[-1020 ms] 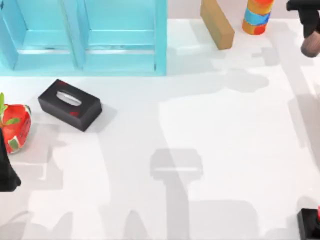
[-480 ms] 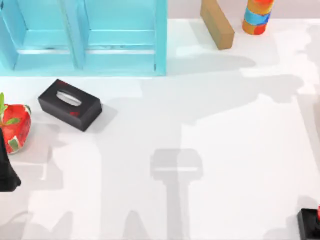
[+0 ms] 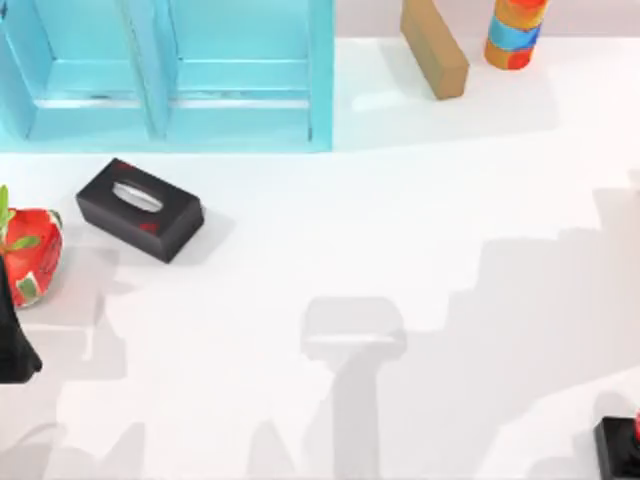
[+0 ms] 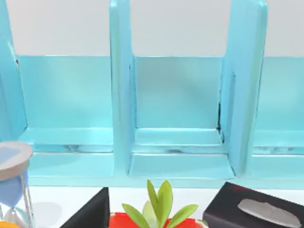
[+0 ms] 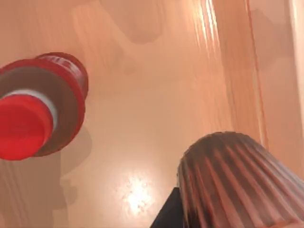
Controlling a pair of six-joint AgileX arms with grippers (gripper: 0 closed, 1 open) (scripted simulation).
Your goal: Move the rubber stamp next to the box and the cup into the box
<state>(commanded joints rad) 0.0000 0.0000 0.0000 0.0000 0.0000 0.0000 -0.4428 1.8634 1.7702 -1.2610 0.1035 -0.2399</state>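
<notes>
left arm (image 3: 14,345) parked at table's left edge, fingers cannot be told | plant pot (image 3: 30,252) beside it | tissue box (image 3: 140,209) near blue shelf (image 3: 170,75) | stamp (image 3: 622,445) cut by bottom right corner | cup (image 5: 237,180) seen close at right wrist over a wooden surface, grip cannot be told

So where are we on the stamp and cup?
Nothing finished. The rubber stamp sits at the top view's lower right, far from the blue box. The cup is close before the right wrist camera, over a wood-toned surface, not in the box. Left arm parked at the left edge. Both placements remain.
</notes>
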